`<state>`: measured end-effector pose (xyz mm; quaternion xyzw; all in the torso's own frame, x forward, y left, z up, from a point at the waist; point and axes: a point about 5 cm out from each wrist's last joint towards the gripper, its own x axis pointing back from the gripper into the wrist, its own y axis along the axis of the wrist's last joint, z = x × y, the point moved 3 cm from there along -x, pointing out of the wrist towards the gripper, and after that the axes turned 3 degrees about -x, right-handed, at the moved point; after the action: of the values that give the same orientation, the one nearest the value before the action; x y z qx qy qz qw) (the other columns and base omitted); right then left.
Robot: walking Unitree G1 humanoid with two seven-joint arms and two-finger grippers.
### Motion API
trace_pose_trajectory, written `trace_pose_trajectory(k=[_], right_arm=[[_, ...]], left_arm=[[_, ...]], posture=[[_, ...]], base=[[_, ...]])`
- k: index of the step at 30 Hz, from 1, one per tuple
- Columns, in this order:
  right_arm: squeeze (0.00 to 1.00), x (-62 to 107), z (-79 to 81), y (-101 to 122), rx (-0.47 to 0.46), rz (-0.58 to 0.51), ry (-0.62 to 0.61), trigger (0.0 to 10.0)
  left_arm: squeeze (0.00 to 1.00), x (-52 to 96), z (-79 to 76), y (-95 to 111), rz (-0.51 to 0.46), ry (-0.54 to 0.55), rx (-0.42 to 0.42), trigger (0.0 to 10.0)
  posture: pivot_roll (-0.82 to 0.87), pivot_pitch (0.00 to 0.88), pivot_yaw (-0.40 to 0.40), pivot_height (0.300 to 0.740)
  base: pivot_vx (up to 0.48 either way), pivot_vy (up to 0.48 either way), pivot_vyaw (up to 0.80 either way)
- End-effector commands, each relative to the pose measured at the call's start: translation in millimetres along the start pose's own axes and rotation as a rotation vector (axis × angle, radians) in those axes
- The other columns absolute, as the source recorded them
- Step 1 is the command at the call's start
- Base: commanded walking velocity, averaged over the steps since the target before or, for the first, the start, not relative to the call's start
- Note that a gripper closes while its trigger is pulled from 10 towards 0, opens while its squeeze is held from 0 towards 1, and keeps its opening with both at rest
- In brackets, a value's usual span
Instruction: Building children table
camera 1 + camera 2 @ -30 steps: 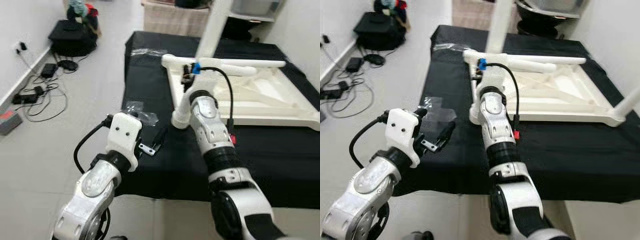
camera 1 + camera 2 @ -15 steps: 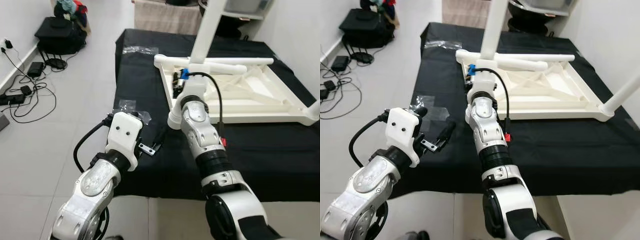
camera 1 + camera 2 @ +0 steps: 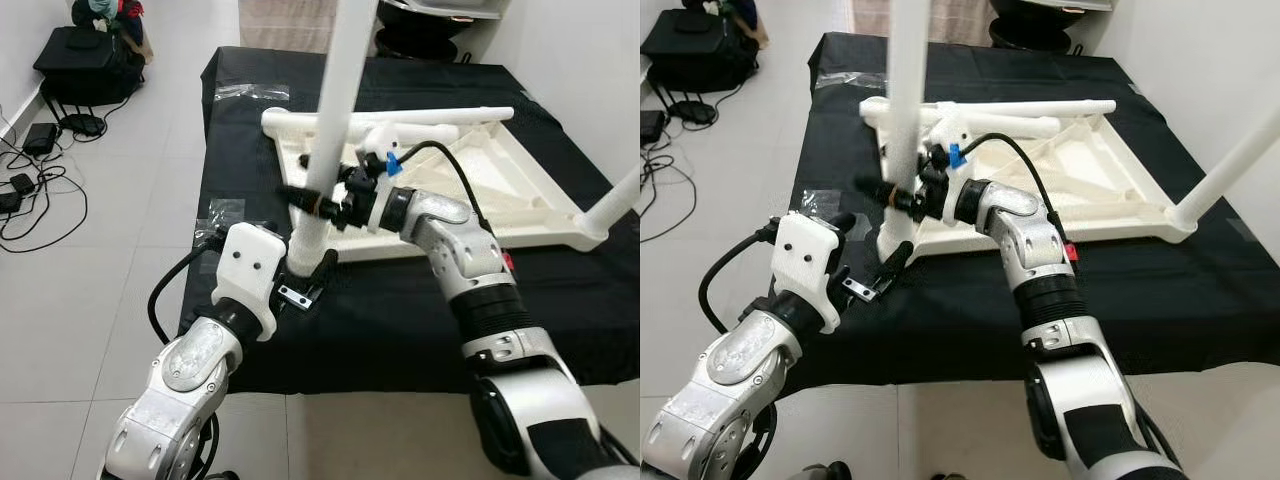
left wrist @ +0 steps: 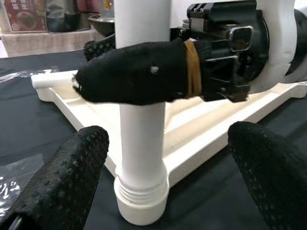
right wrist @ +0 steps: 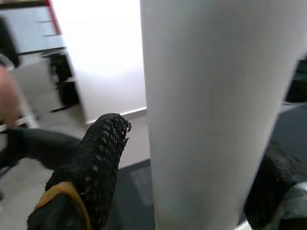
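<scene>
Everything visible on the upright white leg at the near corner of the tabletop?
The upright leg is a smooth white tube, plastic by the look, standing vertical and running out of the top of the head views. Its ribbed collar foot sits at the near left corner of the upside-down white tabletop on the black cloth. The right gripper has a finger either side of it; the left gripper is open just before its base.
</scene>
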<state>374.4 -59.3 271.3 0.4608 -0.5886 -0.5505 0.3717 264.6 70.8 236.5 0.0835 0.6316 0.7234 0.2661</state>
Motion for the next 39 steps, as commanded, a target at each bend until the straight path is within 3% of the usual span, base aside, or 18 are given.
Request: trace_pose_trajectory(k=[1, 5, 6, 7, 8, 19, 20, 21, 23, 24, 25, 26, 28, 32, 35, 36, 37, 39], right_arm=[[0.0, -3.5, 4.8, 0, -0.001, 0.003, 0.048, 10.0], [0.0, -4.9, -13.7, 1, -0.04, -0.007, -0.01, 10.0], [0.0, -6.9, -20.1, 2, -0.049, -0.021, -0.06, 4.1], [0.0, -8.0, -24.7, 3, -0.054, -0.037, -0.099, 1.3], [0.0, -8.7, -29.8, 4, -0.067, -0.052, -0.15, 0.0], [0.0, -4.3, -37.0, 7, -0.081, -0.093, -0.21, 0.0], [0.0, -0.4, -49.3, 4, -0.075, -0.066, -0.35, 0.0], [0.0, -0.4, -49.3, 4, -0.075, -0.066, -0.35, 0.0], [0.0, 26.5, -84.3, -14, -0.075, 0.041, -0.837, 0.0], [0.0, 26.5, -84.3, -14, -0.075, 0.041, -0.837, 0.0], [0.0, 53.3, -98.2, -20, -0.057, 0.063, -1.14, 0.0], [0.0, 53.3, -98.2, -20, -0.057, 0.063, -1.14, 0.0], [0.0, 82.2, -102.4, -27, -0.07, 0.039, -1.459, 0.0], [0.0, 87.9, -97.8, -31, -0.108, 0.001, -1.582, 0.0], [0.0, 70.0, -87.6, -33, -0.138, -0.021, -1.579, 0.0], [0.0, 52.6, -83.5, -32, -0.156, -0.035, -1.517, 10.0], [0.0, 52.6, -83.5, -32, -0.156, -0.035, -1.517, 10.0], [0.0, 30.6, -79.2, -26, -0.162, -0.065, -1.419, 10.0]], left_arm=[[0.0, 0.4, -2.4, 0, -0.005, -0.007, -0.005, 10.0], [0.0, 0.3, -6.9, -1, -0.002, -0.024, 0.004, 10.0], [0.0, 0.4, -7.7, -1, -0.001, -0.027, 0.006, 10.0], [0.0, 0.6, -8.0, -1, 0.0, -0.028, 0.007, 10.0], [0.0, 0.8, -7.7, -1, 0.0, -0.027, 0.005, 10.0], [0.0, 1.4, -5.5, -1, 0.002, -0.018, 0.004, 10.0], [0.0, 0.9, -4.9, -1, 0.0, -0.015, 0.002, 10.0], [0.0, 0.9, -4.9, -1, 0.0, -0.015, 0.002, 10.0], [0.0, -0.1, -2.6, 0, -0.003, -0.005, -0.003, 10.0], [0.0, -0.1, -2.6, 0, -0.003, -0.005, -0.003, 10.0], [0.0, -0.4, -1.6, 0, -0.004, -0.003, -0.008, 10.0], [0.0, -0.4, -1.6, 0, -0.004, -0.003, -0.008, 10.0], [0.0, -0.7, -0.6, 0, -0.004, 0.0, -0.012, 10.0], [0.0, -1.0, 0.2, 0, -0.006, 0.005, -0.012, 10.0], [0.0, -0.7, 0.4, 1, -0.007, 0.01, -0.012, 10.0], [0.0, -0.2, 0.3, 1, -0.006, 0.01, -0.013, 10.0], [0.0, -0.2, 0.3, 1, -0.006, 0.01, -0.013, 10.0], [0.0, 0.5, 0.2, 1, -0.003, 0.008, -0.015, 10.0]], posture=[[0.09, 0.155, -0.128, 0.74], [0.09, 0.162, -0.131, 0.74], [0.1, 0.163, -0.134, 0.74], [0.1, 0.163, -0.134, 0.74], [0.1, 0.164, -0.133, 0.74], [0.09, 0.167, -0.132, 0.74], [0.09, 0.168, -0.131, 0.74], [0.09, 0.168, -0.131, 0.74], [0.08, 0.171, -0.127, 0.74], [0.08, 0.171, -0.127, 0.74], [0.08, 0.172, -0.126, 0.74], [0.08, 0.172, -0.126, 0.74], [0.08, 0.172, -0.128, 0.74], [0.09, 0.174, -0.128, 0.74], [0.09, 0.173, -0.13, 0.74], [0.09, 0.173, -0.13, 0.74], [0.09, 0.173, -0.13, 0.74], [0.09, 0.173, -0.13, 0.74]], base=[[0.0, 0.0, 0.0], [0.0, 0.0, 0.0], [0.0, 0.0, 0.0], [0.0, 0.0, 0.0], [0.0, 0.0, 0.0], [0.0, 0.0, 0.0], [0.0, 0.0, 0.0], [0.0, 0.0, 0.0], [0.0, 0.0, 0.0], [0.0, 0.0, 0.0], [0.0, 0.0, 0.0], [0.0, 0.0, 0.0], [0.0, 0.0, 0.0], [0.0, 0.0, 0.0], [0.0, 0.0, 0.0], [0.0, 0.0, 0.0], [0.0, 0.0, 0.0], [0.0, 0.0, 0.0]])
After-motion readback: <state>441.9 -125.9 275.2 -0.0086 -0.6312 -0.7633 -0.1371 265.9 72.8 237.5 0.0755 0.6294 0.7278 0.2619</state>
